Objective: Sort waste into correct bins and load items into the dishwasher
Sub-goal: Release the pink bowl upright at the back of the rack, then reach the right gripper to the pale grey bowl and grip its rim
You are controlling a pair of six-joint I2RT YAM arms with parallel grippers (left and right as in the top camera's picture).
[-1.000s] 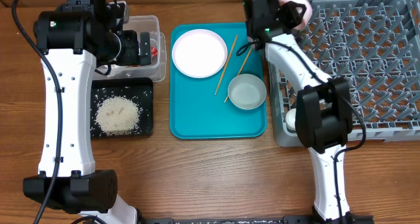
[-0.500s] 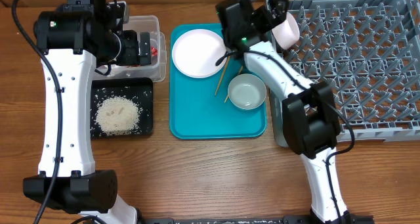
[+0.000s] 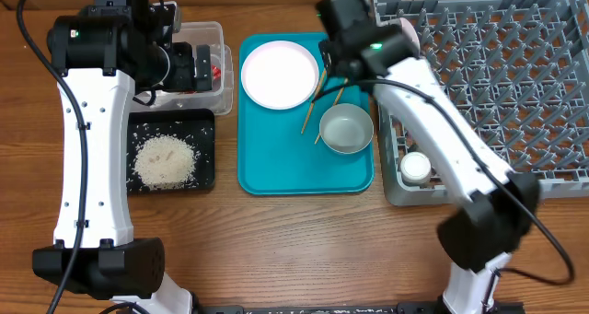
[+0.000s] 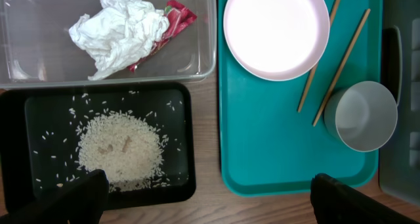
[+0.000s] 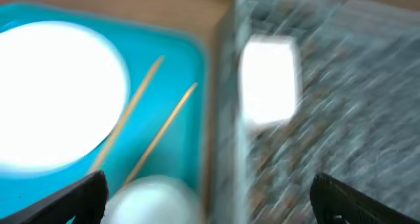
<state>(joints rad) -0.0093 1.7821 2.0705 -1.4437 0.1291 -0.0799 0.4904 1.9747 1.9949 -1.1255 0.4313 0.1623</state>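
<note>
The crumpled napkin [image 4: 118, 27] and red wrapper scrap [image 4: 172, 17] lie in the clear tub [image 3: 204, 33]. Loose rice [image 3: 166, 161] is heaped in the black tray [image 3: 204, 121]. On the teal tray [image 3: 276, 171] are a white plate [image 3: 280, 74], two chopsticks [image 3: 317, 93] and a white bowl [image 3: 346, 130]. Another white bowl [image 5: 269, 76] stands in the grey dish rack [image 3: 497, 84] at its far left corner. A small cup [image 3: 416, 168] sits in the rack's near left corner. My left gripper [image 4: 213, 201] hangs open and empty high above the bins. My right gripper [image 5: 210, 204] is open and empty over the rack's left edge.
The right arm [image 3: 414, 88] stretches across the rack's left side and hides part of it. The left arm [image 3: 87, 139] stands along the left of the bins. Bare wooden table [image 3: 294, 250] runs along the front.
The right gripper has opened and let go of the white bowl, which now rests in the rack's far left corner. The gripper has swung left toward the teal tray. The left arm is still.
</note>
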